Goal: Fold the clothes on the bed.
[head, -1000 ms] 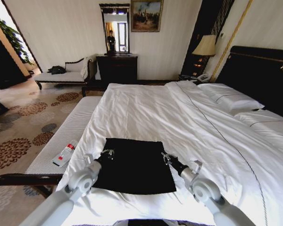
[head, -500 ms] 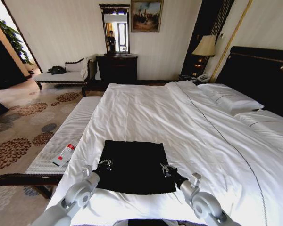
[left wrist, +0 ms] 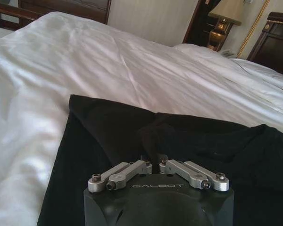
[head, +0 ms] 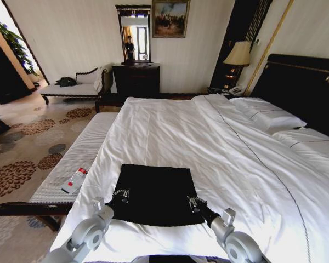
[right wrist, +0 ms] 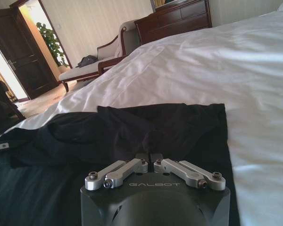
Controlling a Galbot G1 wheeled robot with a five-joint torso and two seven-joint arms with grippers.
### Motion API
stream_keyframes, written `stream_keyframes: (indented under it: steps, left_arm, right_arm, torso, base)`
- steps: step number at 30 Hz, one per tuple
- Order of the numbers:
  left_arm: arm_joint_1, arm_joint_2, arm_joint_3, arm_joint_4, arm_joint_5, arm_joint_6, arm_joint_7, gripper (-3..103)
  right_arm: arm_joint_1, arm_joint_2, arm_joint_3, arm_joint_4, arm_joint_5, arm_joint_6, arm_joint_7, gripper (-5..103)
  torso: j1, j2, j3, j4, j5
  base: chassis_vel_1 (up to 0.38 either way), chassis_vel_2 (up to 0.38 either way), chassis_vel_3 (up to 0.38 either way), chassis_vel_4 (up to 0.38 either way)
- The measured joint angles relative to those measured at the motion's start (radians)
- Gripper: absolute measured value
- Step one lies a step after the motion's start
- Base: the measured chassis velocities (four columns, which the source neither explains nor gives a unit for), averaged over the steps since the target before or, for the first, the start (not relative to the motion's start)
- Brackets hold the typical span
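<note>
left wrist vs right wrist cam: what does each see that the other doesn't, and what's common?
Left wrist view: the left gripper, fingers closed on a raised fold of the black T-shirt, plus a lamp and dark headboard beyond the white duvet.

Right wrist view: the right gripper, pinching the shirt likewise, plus a dresser, a chaise, a potted plant and a doorway.

Both: black shirt on the white duvet, pinched at the fingertips.

The white-sheeted bed [head: 170, 126] carries a folded black T-shirt [head: 153, 192] near its foot and 2 pillows [head: 268, 118].
</note>
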State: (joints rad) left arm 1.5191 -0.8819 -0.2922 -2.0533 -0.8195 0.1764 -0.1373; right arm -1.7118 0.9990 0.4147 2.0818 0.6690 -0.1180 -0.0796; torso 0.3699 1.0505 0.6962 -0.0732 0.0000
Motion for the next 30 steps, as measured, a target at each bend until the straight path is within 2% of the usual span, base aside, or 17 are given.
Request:
stream_keyframes:
  steps: [30]
  left_arm:
    - [0.055, 0.020, -0.024, 0.005, 0.038, -0.009, 0.029, 1]
  right_arm:
    - [-0.087, 0.004, 0.005, -0.013, -0.068, 0.060, -0.021, 1]
  torso:
    - [0.000, 0.000, 0.000, 0.0000, 0.0000]
  base:
    - [0.000, 0.000, 0.000, 0.000]
